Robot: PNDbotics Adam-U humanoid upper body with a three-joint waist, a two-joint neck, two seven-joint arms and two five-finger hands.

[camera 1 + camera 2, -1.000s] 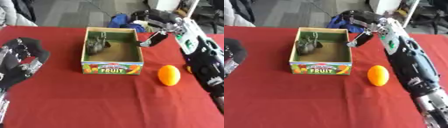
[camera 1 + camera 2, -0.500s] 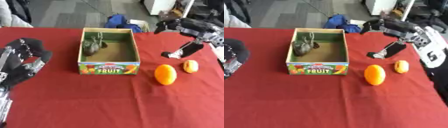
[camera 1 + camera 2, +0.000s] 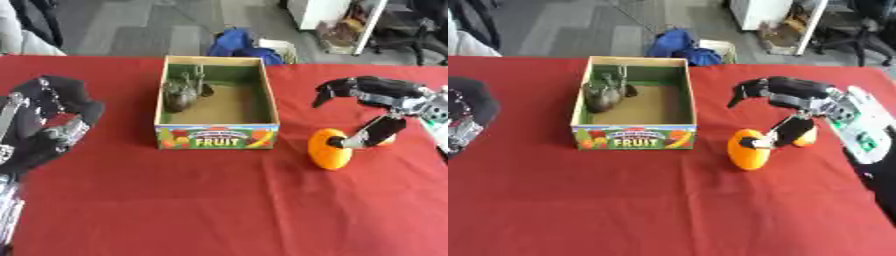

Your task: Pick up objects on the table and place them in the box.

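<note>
Left eye view:
- A red cloth-covered table fills the picture, with an open rectangular cardboard box printed "FRUIT" standing at about 12 o'clock from its middle.
- Inside the box, toward its 10 o'clock corner, lies a dark greenish-brown lumpy object with thin stalks; what it is cannot be made out.
- A large smooth orange fruit-shaped object stands on the cloth at 3 o'clock of the box, outside it and just beside its front corner.
- The robot's black-and-silver right hand comes in from the 3 o'clock edge and hangs above the orange object, fingers spread wide and arched downward; it holds nothing.
- The thumb reaches down so that its tip touches or nearly touches the orange object's upper side; which of the two cannot be told.
- A smaller orange rounded object peeps out behind the thumb, at 3 o'clock of the large one.
- The robot's black left hand hovers at the 9 o'clock edge, fingers up and relaxed, well apart from the box.

Right eye view:
- The same layout shows, shifted toward 9 o'clock.
- A blue bag lies on the floor beyond the table at 12 o'clock of the box.
</note>
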